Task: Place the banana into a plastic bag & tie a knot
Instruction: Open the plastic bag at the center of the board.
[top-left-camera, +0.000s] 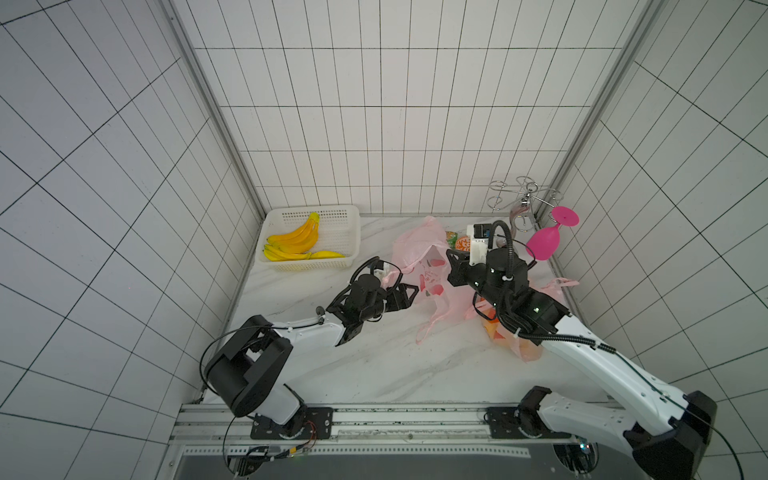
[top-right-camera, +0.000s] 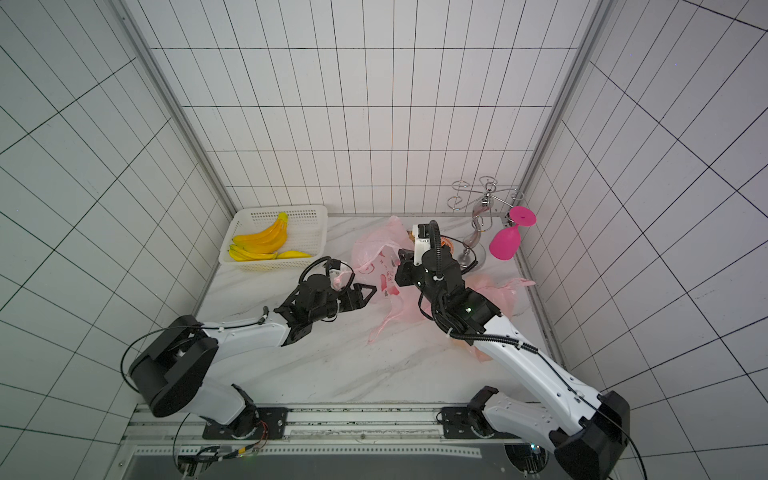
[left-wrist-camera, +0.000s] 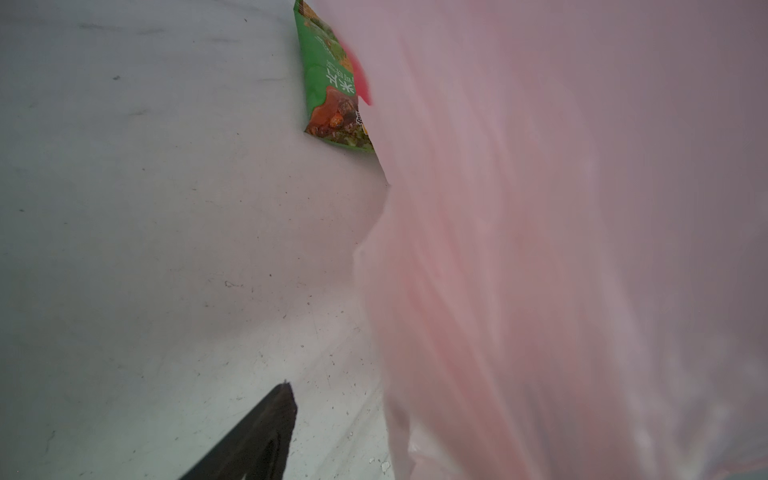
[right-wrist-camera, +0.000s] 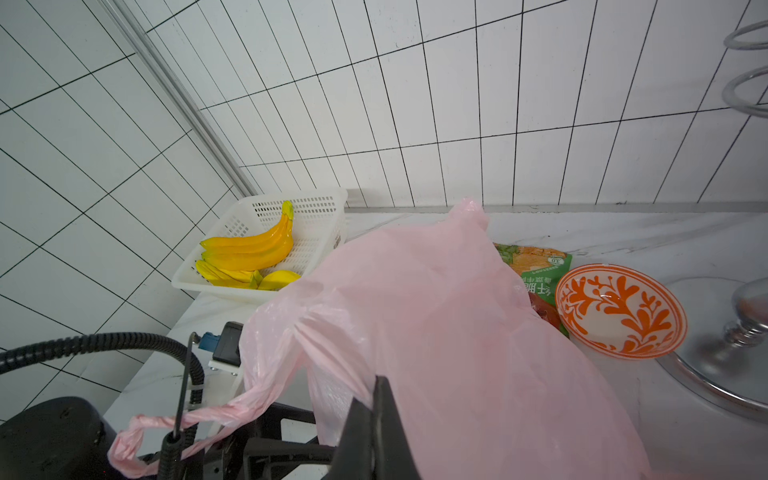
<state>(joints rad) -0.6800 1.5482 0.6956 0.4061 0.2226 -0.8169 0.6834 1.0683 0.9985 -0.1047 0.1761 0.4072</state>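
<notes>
On the white marble desk (top-left-camera: 365, 365) a thin pink plastic bag (top-left-camera: 417, 249) lies crumpled near the middle, and a white perforated plastic basket (top-left-camera: 347, 224) stands in the far left corner, well apart from it. The yellow bananas (top-left-camera: 295, 243) lie inside this basket. The right arm's jaws are pinched on the bag's film; the left arm's jaws stand open just beside the bag, holding nothing.
</notes>
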